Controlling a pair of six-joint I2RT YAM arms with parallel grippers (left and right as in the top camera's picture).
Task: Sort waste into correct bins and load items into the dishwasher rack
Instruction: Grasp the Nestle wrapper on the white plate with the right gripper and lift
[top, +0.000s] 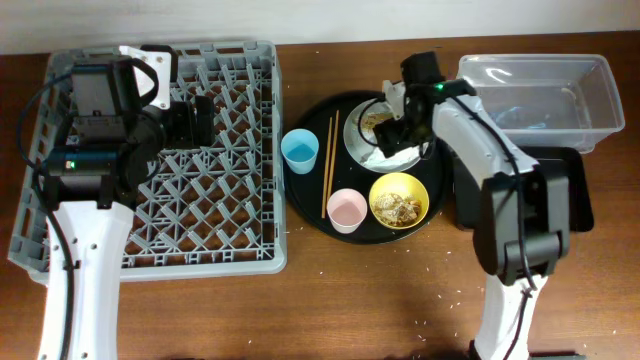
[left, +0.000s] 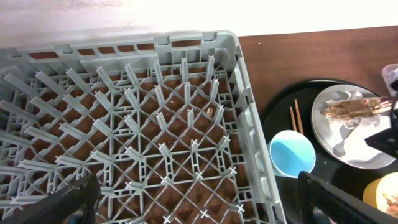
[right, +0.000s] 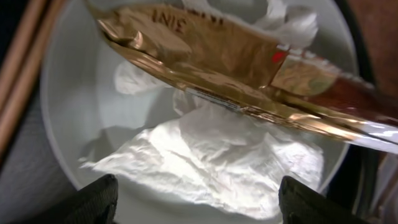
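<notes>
Right gripper (right: 198, 200): released, its two fingers (right: 93, 200) spread wide at the lower corners of the right wrist view and grasping nothing. It hangs close above the pale plate (right: 68, 124). The crumpled white napkin (right: 217, 155) lies on the plate just ahead of the fingertips; whether they touch it cannot be told. Beyond the napkin, the shiny gold-brown wrapper (right: 205, 56) lies slantwise across the far part of the plate. The chopsticks (right: 18, 68) run past the plate's edge to one side of this gripper.

Left gripper (left: 199, 204): likewise released, with nothing between its widely parted fingers (left: 74, 199). It hovers over the grey dishwasher rack (left: 186, 124), whose pegs fill the space below and ahead of it.

In the overhead view, the blue cup (top: 299, 150), pink cup (top: 346, 209) and yellow bowl (top: 399, 200) stand on the round black tray (top: 310, 205), between the two grippers. The bowl holds yellowish-brown food scraps (top: 400, 210) and stands near the right gripper. The clear tub (top: 540, 95) and the black rectangular tray (top: 575, 200) rest on the table (top: 300, 310) on the side of the right gripper away from the rack.
</notes>
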